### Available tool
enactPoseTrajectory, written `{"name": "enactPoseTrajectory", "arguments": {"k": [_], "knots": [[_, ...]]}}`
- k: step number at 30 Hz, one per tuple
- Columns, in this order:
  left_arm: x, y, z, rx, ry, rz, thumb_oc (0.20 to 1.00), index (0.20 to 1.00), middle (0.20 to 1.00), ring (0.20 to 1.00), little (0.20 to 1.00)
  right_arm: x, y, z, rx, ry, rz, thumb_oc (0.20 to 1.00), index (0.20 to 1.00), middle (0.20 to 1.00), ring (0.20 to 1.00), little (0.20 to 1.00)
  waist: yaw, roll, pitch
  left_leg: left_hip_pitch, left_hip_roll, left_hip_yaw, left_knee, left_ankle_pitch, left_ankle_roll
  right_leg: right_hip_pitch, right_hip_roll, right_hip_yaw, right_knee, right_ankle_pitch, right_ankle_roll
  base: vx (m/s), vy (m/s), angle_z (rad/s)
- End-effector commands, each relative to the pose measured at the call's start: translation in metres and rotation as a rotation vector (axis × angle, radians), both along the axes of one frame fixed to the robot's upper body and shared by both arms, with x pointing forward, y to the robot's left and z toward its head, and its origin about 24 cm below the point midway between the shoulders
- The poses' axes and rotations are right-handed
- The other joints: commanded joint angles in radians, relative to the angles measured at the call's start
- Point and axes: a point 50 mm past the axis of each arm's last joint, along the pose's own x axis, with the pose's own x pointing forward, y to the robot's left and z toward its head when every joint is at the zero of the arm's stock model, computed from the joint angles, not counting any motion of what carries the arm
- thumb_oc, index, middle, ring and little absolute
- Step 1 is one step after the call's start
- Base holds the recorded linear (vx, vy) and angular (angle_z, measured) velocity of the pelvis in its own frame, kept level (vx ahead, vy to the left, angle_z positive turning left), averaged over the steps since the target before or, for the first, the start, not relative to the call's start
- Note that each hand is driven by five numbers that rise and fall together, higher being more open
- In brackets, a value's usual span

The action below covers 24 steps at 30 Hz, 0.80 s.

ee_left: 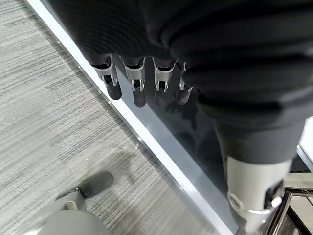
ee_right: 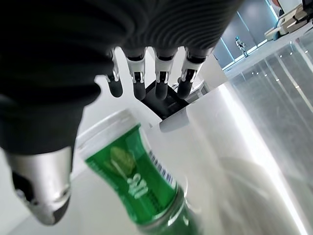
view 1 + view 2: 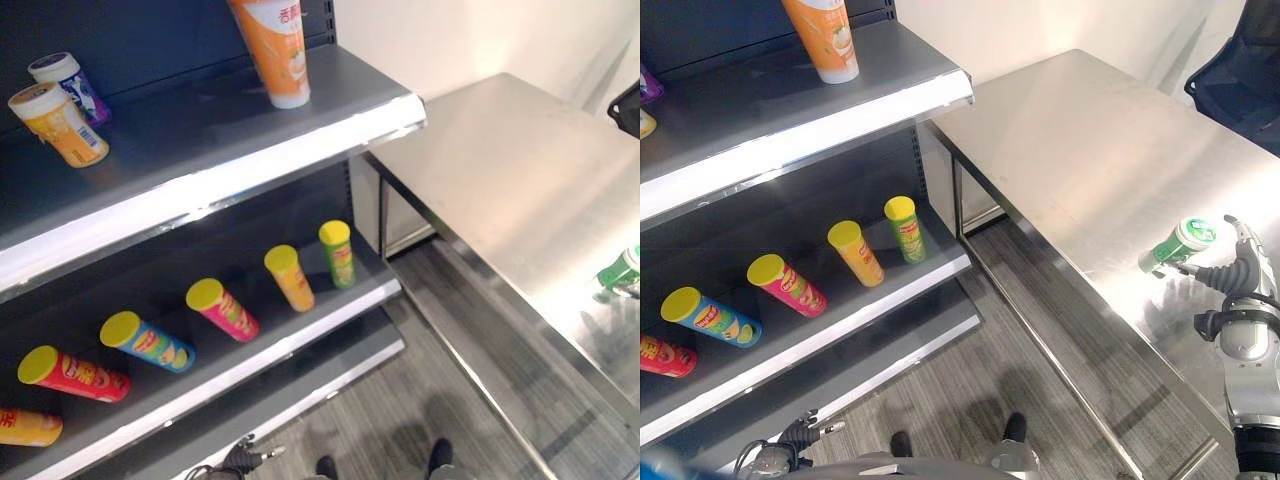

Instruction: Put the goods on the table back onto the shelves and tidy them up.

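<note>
Item in hand: green bottle (image 3: 1177,244), lying on the steel surface (image 3: 1080,150) at its near right. Right hand (image 3: 1237,268) is reaching beside it, fingers (image 2: 157,81) spread, not gripping. Left hand (image 1: 146,73) is hanging low near the shelves (image 3: 200,170), fingers relaxed. Next move: closing round the bottle, lifting, carrying leftward.

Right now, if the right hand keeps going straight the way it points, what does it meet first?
Most likely the green bottle on the steel table. The right hand is open, fingers reaching over the bottle, thumb beside it. Contact is unclear.
</note>
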Motion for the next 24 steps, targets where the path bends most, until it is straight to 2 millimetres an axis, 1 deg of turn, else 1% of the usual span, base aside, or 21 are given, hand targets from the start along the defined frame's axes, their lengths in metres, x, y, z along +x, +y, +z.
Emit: {"name": "enactPoseTrajectory", "arguments": {"k": [1, 4, 5, 7, 8, 11, 17, 24], "knots": [[0.020, 0.014, 0.008, 0.050, -0.038, -0.015, 1.000, 1.000, 1.000, 1.000, 1.000, 0.019, 0.002, 0.037, -0.120, -0.095, 0.016, 1.000, 1.000, 1.000, 1.000, 1.000, 0.014, -0.042, 0.010, 0.024, 0.090, -0.031, 0.035, -0.040, -0.075, 0.004, -0.023, 0.045, 0.018, -0.086, 0.056, 0.00, -0.001, -0.16], [0.019, 0.013, 0.008, 0.047, -0.038, -0.016, 1.000, 1.000, 1.000, 1.000, 1.000, 0.021, 0.003, 0.037, -0.126, -0.088, 0.021, 1.000, 1.000, 1.000, 1.000, 1.000, 0.015, -0.042, 0.010, 0.025, 0.091, -0.028, 0.036, -0.041, -0.075, -0.001, -0.021, 0.051, 0.018, -0.085, 0.056, 0.00, 0.003, -0.19], [0.017, 0.012, 0.007, 0.043, -0.030, -0.025, 1.000, 1.000, 1.000, 1.000, 1.000, 0.027, 0.006, 0.040, -0.122, -0.099, 0.036, 1.000, 1.000, 1.000, 1.000, 1.000, 0.015, -0.044, 0.011, 0.029, 0.093, -0.023, 0.039, -0.045, -0.074, -0.012, -0.015, 0.066, 0.018, -0.081, 0.057, 0.01, 0.006, -0.12], [0.017, 0.011, 0.007, 0.043, -0.025, -0.033, 1.000, 1.000, 1.000, 1.000, 1.000, 0.031, 0.008, 0.041, -0.120, -0.102, 0.047, 1.000, 1.000, 1.000, 1.000, 1.000, 0.016, -0.045, 0.012, 0.030, 0.095, -0.019, 0.043, -0.048, -0.074, -0.017, -0.012, 0.074, 0.018, -0.080, 0.057, 0.00, 0.009, -0.18], [0.018, 0.010, 0.007, 0.043, -0.024, -0.046, 1.000, 1.000, 1.000, 1.000, 1.000, 0.036, 0.013, 0.041, -0.104, -0.105, 0.070, 1.000, 1.000, 1.000, 1.000, 1.000, 0.017, -0.046, 0.015, 0.030, 0.098, -0.014, 0.047, -0.050, -0.074, -0.025, -0.010, 0.082, 0.018, -0.077, 0.057, 0.01, 0.016, -0.34], [0.021, 0.006, 0.007, 0.033, -0.030, -0.073, 1.000, 1.000, 1.000, 1.000, 1.000, 0.045, 0.020, 0.036, -0.060, -0.095, 0.108, 1.000, 1.000, 1.000, 1.000, 1.000, 0.015, -0.046, 0.019, 0.035, 0.100, -0.004, 0.047, -0.051, -0.075, -0.038, -0.006, 0.095, 0.018, -0.072, 0.059, 0.01, 0.014, -0.25], [0.028, 0.004, 0.009, 0.024, -0.051, -0.090, 1.000, 1.000, 1.000, 1.000, 1.000, 0.050, 0.023, 0.033, -0.046, -0.075, 0.123, 1.000, 1.000, 1.000, 1.000, 1.000, 0.016, -0.045, 0.023, 0.033, 0.103, 0.000, 0.047, -0.049, -0.077, -0.043, -0.007, 0.093, 0.018, -0.072, 0.058, 0.01, 0.003, -0.07], [0.028, 0.003, 0.009, 0.027, -0.047, -0.098, 1.000, 1.000, 1.000, 1.000, 1.000, 0.055, 0.024, 0.035, -0.053, -0.072, 0.124, 1.000, 1.000, 1.000, 1.000, 1.000, 0.020, -0.038, 0.027, 0.022, 0.100, -0.018, 0.049, -0.046, -0.079, -0.042, -0.009, 0.083, 0.018, -0.075, 0.055, 0.01, -0.004, 0.01]]}}
